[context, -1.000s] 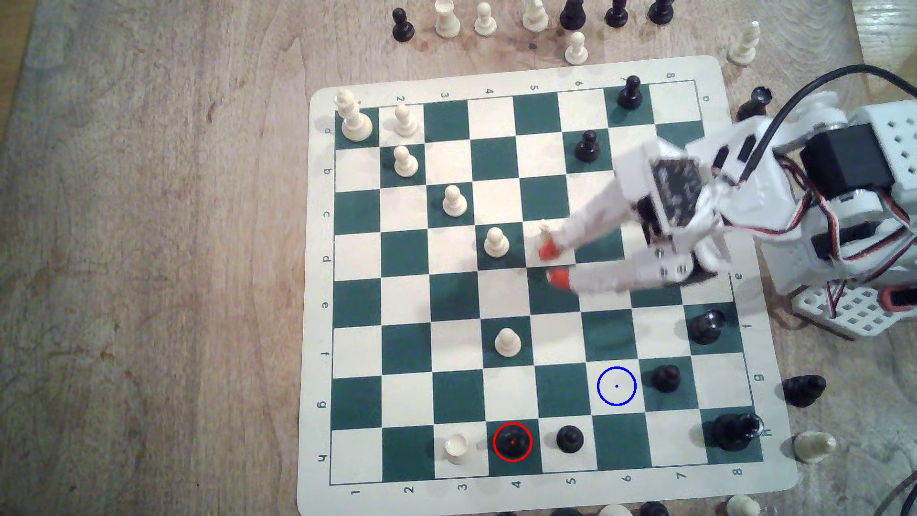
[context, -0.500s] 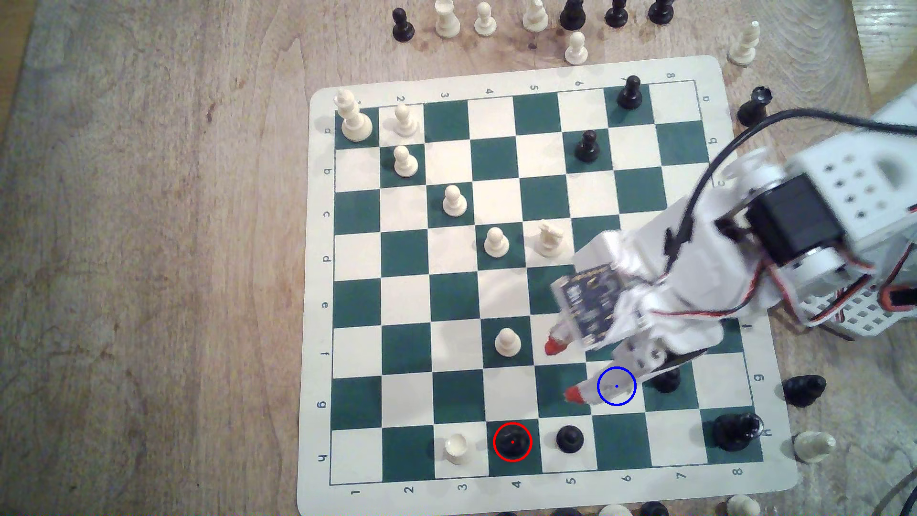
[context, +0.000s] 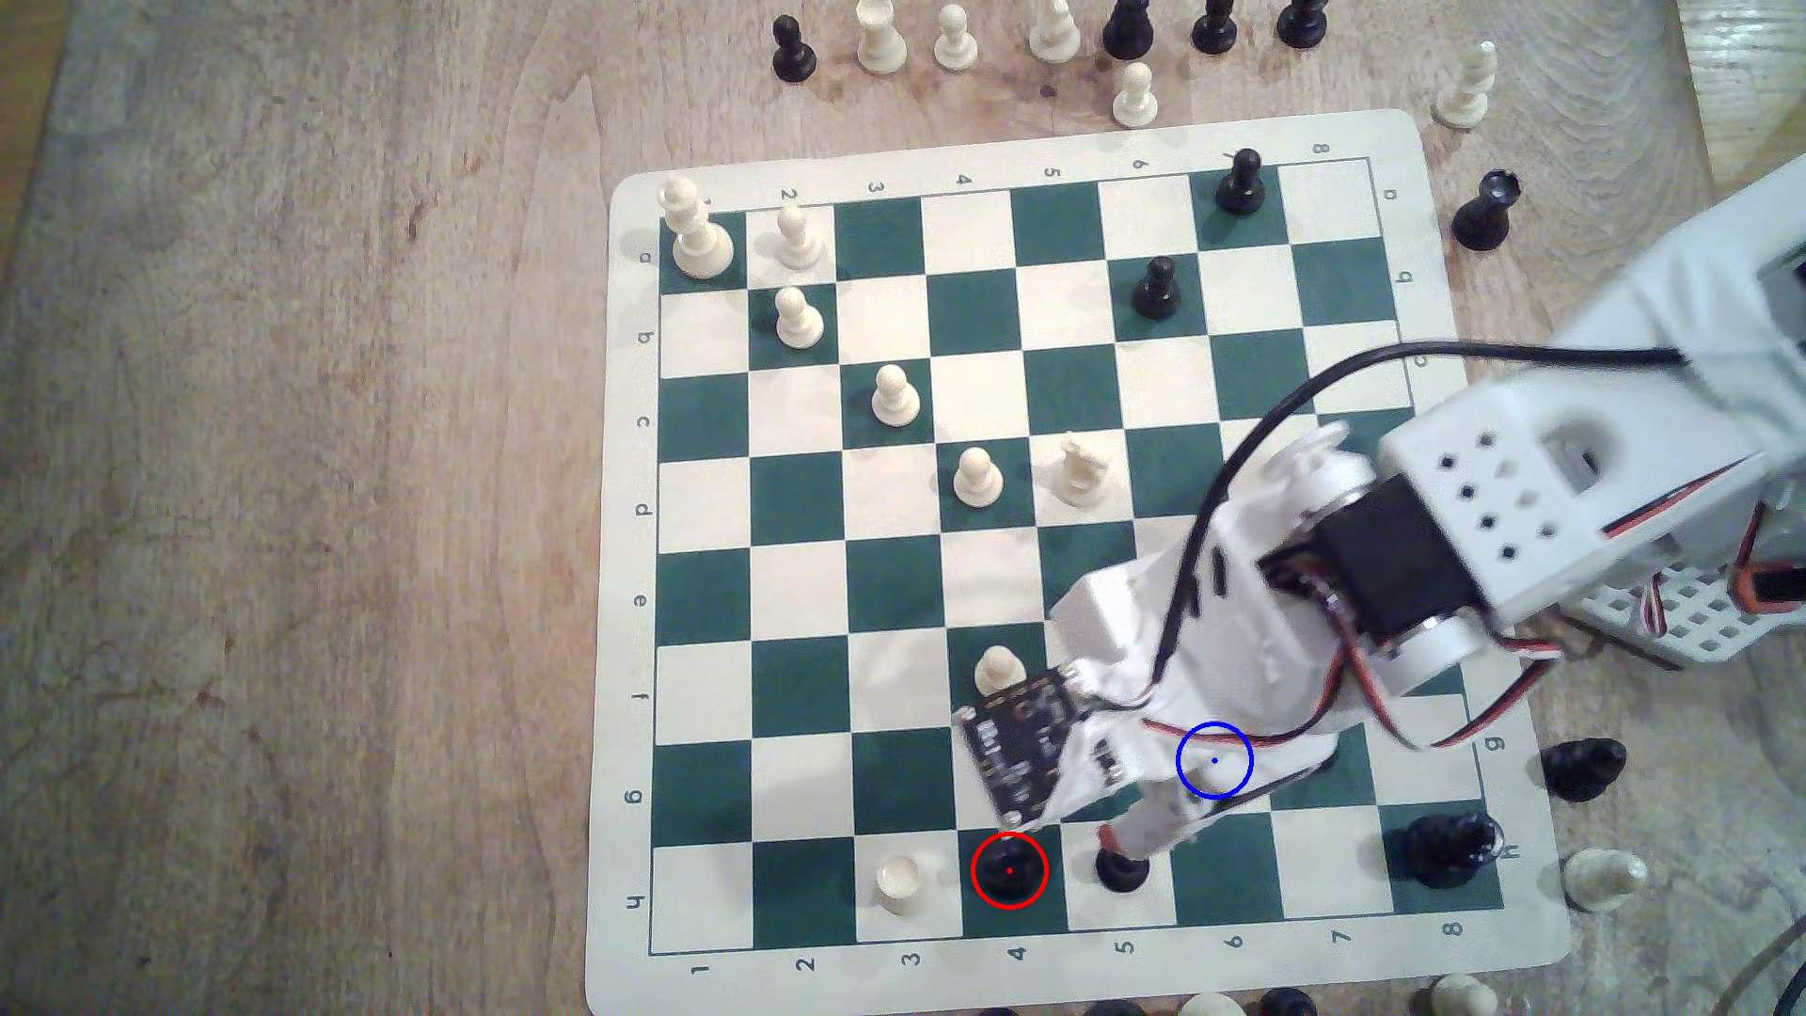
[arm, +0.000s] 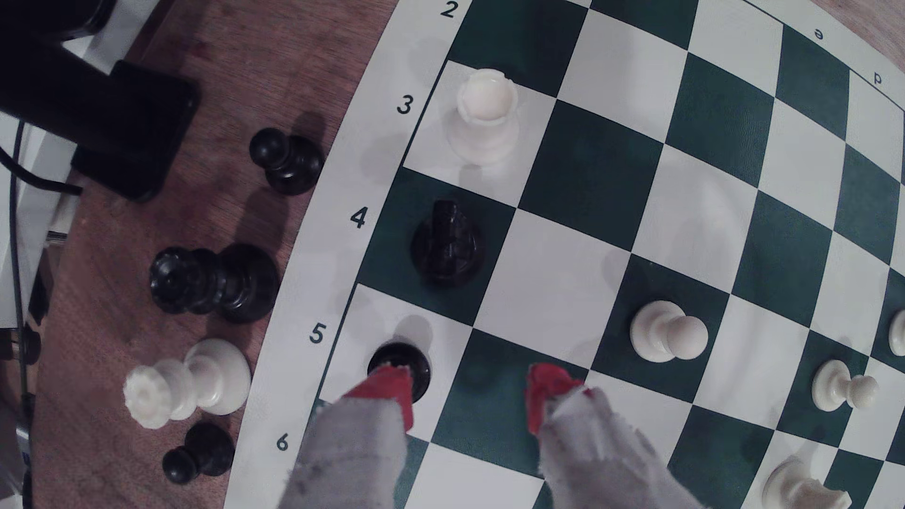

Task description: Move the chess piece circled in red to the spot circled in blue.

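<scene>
Red-tipped fingers of the tool are spread apart and grip nothing; in the wrist view one tip overlaps the small black pawn on the cream square by the printed 5, and the other hangs over the neighbouring green square. The chess piece circled in red stands one square further on, on the green square of the bottom row by the printed 4, just beside the white rook on the exterior view's left and the pawn on its right. The main risk, as I judge it, is that the tool shuts on or knocks the pawn, because the fingers are lined up on that square and not on the ringed one. A lowered finger could also clip the target's narrow, ridged head and tip it toward the rook. The spot circled in blue lies one row up and two squares toward the exterior view's right, under the white wrist body, so its square cannot be seen. Compared with half a second ago, the arm has swung from the middle of the board down toward the bottom row, and no piece has shifted.
</scene>
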Robot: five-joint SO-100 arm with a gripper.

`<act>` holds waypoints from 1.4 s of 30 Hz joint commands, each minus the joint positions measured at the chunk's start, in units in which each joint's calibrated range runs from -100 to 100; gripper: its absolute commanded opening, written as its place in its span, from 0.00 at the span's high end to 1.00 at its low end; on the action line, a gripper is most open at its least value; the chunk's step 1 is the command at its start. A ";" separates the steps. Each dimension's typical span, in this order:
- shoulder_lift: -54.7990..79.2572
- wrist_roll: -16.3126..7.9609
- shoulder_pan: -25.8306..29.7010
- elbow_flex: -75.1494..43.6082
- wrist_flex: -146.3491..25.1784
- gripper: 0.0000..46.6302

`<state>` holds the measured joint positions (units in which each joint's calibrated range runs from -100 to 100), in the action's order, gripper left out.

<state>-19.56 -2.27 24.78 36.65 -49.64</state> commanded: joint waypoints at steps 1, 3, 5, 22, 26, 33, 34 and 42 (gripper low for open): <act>2.93 -0.10 1.15 -7.73 1.48 0.74; 4.20 -0.24 1.38 -8.72 1.73 0.74; 5.56 -0.34 1.62 -9.81 1.73 0.75; 16.85 -0.63 1.85 -16.61 3.61 0.76; 19.73 -0.63 1.46 -18.61 3.78 0.77; 22.54 -0.63 1.31 -21.69 4.02 0.79; 22.88 -0.63 1.38 -22.14 4.02 0.79; 23.81 -0.68 2.01 -23.59 3.20 0.91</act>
<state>5.57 -2.81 26.11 18.03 -46.45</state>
